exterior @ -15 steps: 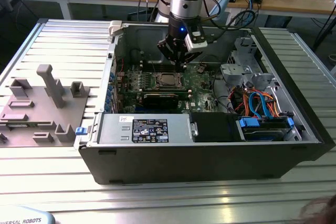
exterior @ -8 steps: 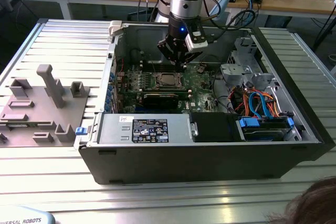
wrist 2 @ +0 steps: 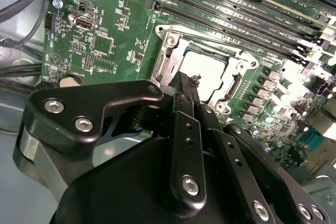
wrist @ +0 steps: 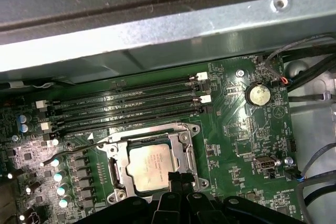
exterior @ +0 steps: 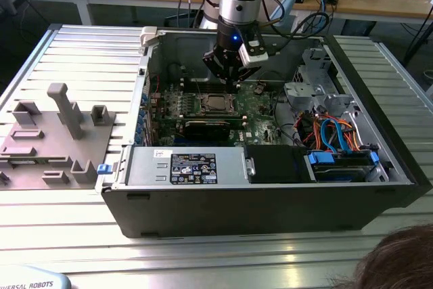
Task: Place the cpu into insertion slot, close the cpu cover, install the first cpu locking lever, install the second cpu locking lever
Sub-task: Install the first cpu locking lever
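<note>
Cpu (wrist: pixel 150 167): flat in slot (wrist: pixel 195 128), its top bare through the window.
Cover (wrist: pixel 185 153): down around the cpu edges, likely pinning it flat.
Gripper (wrist: pixel 176 177): closed together on nothing, tip at the cover's rim, likely kept narrow for this tight spot.
Room: memory slots (wrist: pixel 126 106) just beside; case wall (wrist: pixel 184 30) beyond, well apart.

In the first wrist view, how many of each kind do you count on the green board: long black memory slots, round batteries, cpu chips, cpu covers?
long black memory slots: 4
round battery: 1
cpu: 1
cpu cover: 1
Total: 7
</note>
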`<state>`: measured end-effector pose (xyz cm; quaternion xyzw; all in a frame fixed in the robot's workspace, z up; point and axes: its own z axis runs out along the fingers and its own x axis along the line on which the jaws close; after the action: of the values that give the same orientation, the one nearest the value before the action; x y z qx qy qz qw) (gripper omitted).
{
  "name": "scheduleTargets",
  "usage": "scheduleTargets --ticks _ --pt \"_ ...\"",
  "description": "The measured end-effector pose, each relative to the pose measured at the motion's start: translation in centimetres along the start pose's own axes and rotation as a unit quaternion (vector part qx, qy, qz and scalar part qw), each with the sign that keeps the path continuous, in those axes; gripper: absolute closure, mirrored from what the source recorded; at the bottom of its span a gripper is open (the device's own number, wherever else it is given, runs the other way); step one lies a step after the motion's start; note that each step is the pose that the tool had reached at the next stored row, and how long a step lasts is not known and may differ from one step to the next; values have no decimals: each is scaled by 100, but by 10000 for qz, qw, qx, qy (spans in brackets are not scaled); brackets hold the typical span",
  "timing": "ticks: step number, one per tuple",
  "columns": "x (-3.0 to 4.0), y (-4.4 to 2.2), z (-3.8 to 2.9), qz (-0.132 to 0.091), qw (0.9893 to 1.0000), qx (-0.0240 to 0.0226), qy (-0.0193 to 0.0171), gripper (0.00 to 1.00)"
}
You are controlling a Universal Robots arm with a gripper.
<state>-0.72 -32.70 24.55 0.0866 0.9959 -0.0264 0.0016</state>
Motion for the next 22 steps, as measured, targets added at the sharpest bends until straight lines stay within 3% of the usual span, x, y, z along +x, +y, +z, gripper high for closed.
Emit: scheduleTargets --ticks 22 --pt "0 0 1 -203 9998 -2 -11 89"
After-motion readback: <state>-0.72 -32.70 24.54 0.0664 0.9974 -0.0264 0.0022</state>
